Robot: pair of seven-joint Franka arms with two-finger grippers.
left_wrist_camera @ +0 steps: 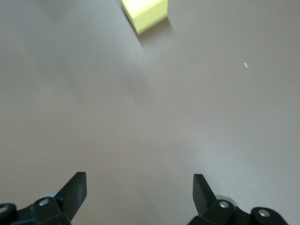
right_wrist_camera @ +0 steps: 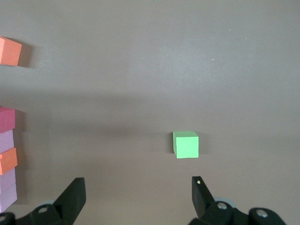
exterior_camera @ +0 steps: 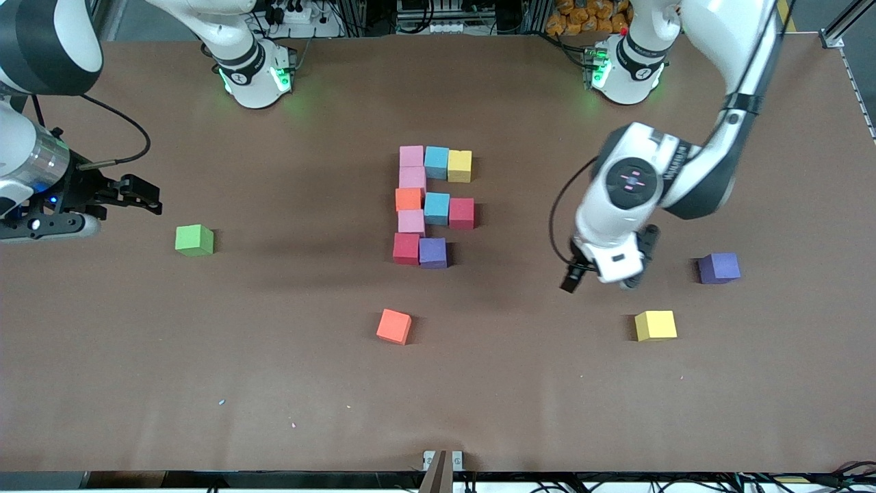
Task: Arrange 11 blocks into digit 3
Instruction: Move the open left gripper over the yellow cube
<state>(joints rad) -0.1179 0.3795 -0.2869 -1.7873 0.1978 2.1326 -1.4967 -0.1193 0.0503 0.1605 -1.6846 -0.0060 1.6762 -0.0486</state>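
Several blocks (exterior_camera: 411, 222) lie packed together mid-table: pink, light blue, yellow, orange, crimson and purple cubes. Three more lie apart: an orange block (exterior_camera: 393, 326) nearer the camera, a yellow block (exterior_camera: 655, 325) (left_wrist_camera: 145, 14) and a purple block (exterior_camera: 718, 268) toward the left arm's end. My left gripper (exterior_camera: 601, 279) (left_wrist_camera: 139, 187) hangs open over bare table between the cluster and the purple block, holding nothing. My right gripper (exterior_camera: 147, 197) (right_wrist_camera: 138, 190) is open and empty at the right arm's end. The cluster's edge (right_wrist_camera: 7, 159) and the orange block (right_wrist_camera: 9, 50) show in the right wrist view.
A lone green cube (exterior_camera: 194, 240) (right_wrist_camera: 186, 144) sits on the brown table (exterior_camera: 274, 383) close to the right gripper. Both arm bases (exterior_camera: 253, 75) stand along the table edge farthest from the camera. A small bracket (exterior_camera: 442, 460) sits at the nearest edge.
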